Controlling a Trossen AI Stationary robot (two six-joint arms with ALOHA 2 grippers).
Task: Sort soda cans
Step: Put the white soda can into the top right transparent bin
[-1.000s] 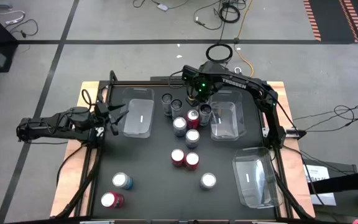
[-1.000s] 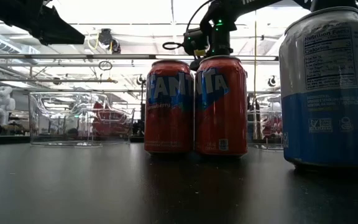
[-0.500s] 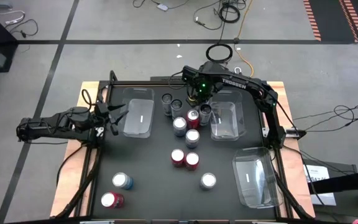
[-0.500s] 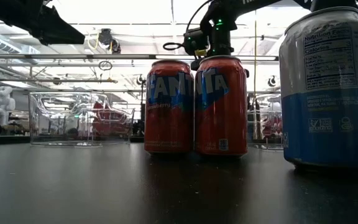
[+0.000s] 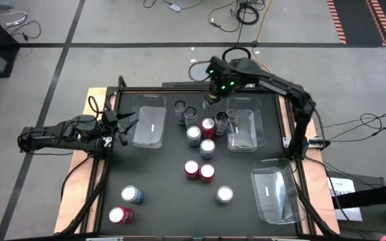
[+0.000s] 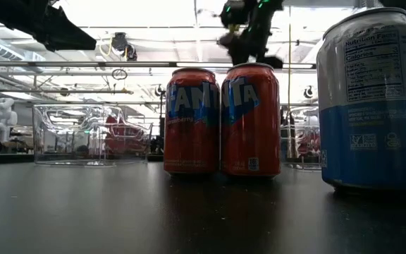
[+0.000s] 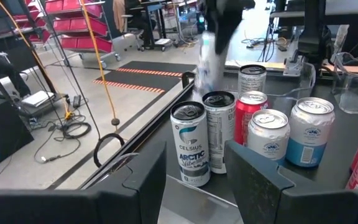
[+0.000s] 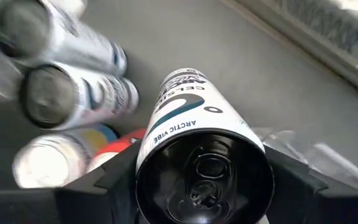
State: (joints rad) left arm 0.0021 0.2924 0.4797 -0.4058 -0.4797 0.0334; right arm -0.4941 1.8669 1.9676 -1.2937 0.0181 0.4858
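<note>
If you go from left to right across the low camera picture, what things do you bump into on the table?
clear tray → red can → second red can → big blue-and-silver can.

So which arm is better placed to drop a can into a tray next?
The right: its gripper already holds a Celsius can lifted near the tray. The left gripper sits empty at the table's edge.
</note>
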